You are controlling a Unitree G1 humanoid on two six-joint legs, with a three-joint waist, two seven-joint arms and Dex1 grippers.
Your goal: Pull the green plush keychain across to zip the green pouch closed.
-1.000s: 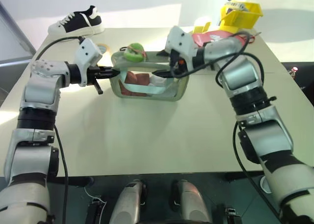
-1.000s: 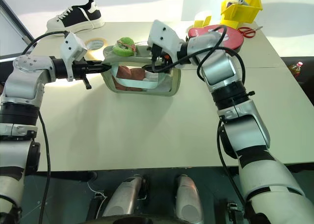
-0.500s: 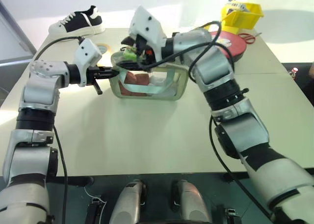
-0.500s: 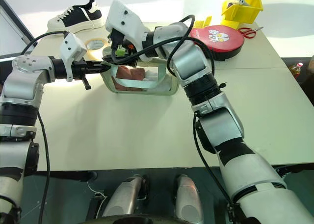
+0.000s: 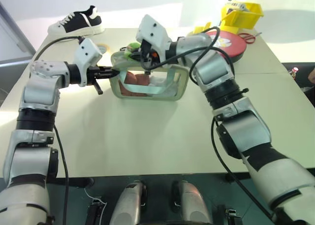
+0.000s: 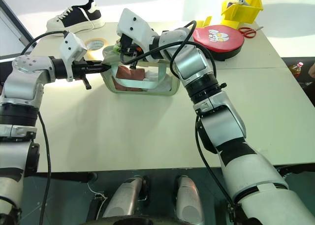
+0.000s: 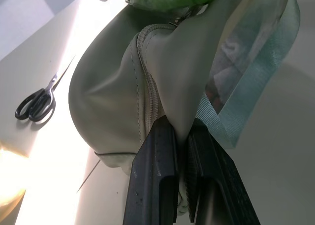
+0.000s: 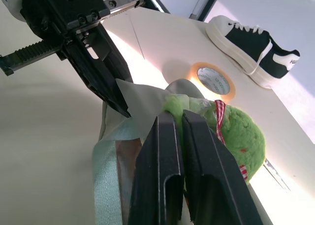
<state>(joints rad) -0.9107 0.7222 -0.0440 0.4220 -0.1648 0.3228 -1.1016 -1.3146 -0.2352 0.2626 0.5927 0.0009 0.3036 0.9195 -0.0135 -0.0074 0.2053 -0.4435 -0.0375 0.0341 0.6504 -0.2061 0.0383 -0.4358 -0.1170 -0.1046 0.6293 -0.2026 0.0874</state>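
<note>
**Right wrist view: fingers clenched at the plush; pouch pinned at its end**

Right wrist view: the right gripper is seen with its two black ribbed fingers pressed together against the near side of the green plush keychain; whether plush or zipper pull is caught between them cannot be told. The keychain is recorded as a fuzzy bright green ball, crossed by a red-and-white checked ribbon, sitting on top of the green pouch at its left end. A fold of pale fabric from that end is seen pinched by the left gripper, whose toothed metal rail is shown alongside.

Left wrist view: the left gripper's fingers are shown clamped on a flap of smooth sage-green material beside a stitched zipper seam; a woven pale-green strap hangs beside a clear plastic panel. Black-handled scissors are noted on the table beyond the pouch.

Left eye view: the pouch is recorded as a boxy bag near the table's middle, red and white contents visible through clear sides. Both grippers are seen meeting at its left end, the left level at the end wall, the right over the top at the keychain.

Further items: a black-and-white sneaker, a roll of yellow tape, a round red case and a yellow bin at the far edge.
</note>
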